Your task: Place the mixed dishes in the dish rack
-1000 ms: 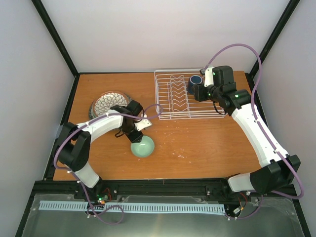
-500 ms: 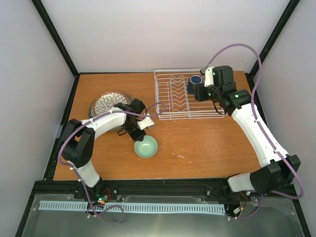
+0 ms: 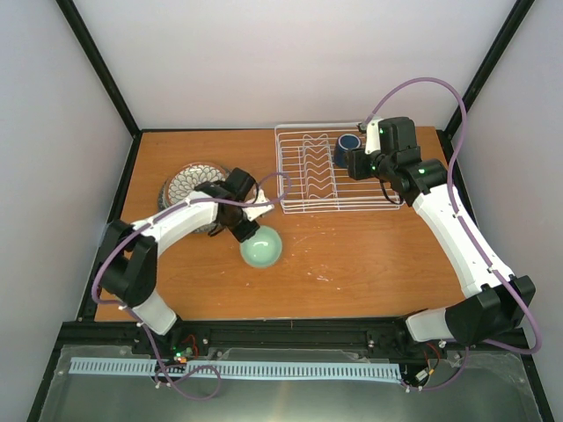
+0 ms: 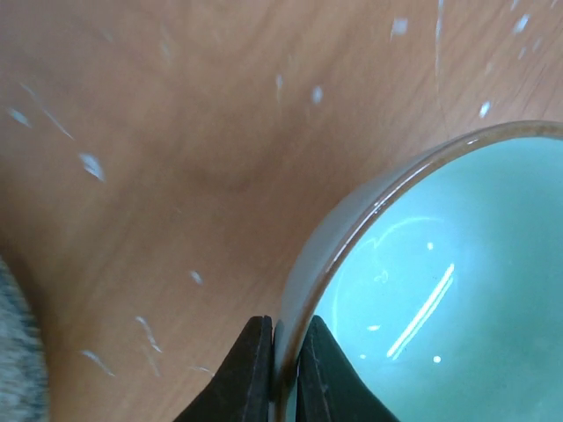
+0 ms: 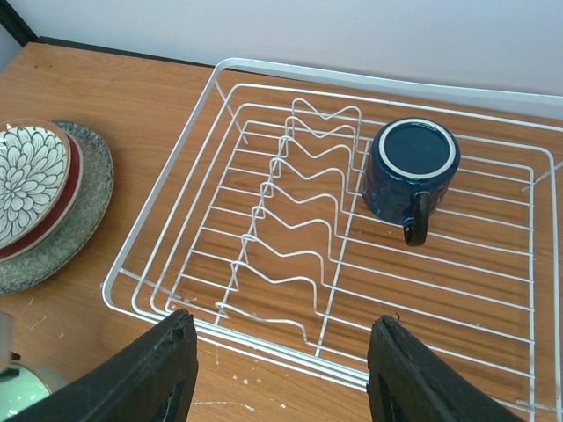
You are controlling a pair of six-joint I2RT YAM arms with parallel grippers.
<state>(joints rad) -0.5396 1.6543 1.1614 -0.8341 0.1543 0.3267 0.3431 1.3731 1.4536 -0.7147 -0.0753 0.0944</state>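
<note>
Left end effector [image 3: 247, 229] is clamping the rim of the small pale green bowl [image 3: 262, 249]. In the left wrist view one finger [image 4: 251, 374] is sitting outside the wall and the other inside, with the rim pinched tight between them. Bowl is sitting at the desk's [image 3: 369, 246] centre-left with its opening facing up. Can't tell whether it is lifted or resting on the wood.

Plate stack is lying on the desk just left of and behind that end effector. Petal-patterned plate [image 5: 31, 180] is sitting on top, a red-rimmed plate [image 5: 76, 189] is showing under it, and the large speckled grey plate [image 5: 88, 207] is lying at the bottom.

White wire dish rack [image 5: 281, 211] is standing at the far side of the desk, right of the stack. Its upright dividers are running down the middle with no plates in them.

Dark blue mug [image 5: 409, 171] is sitting inside the rack in the far right section, just beside the dividers. Its handle is pointing toward the near side, and a round face with a pale ring is facing up.

Right end effector [image 5: 281, 369] is hovering over the rack's near right part. Fingers are spread apart, gripping nothing and not touching the mug.
</note>
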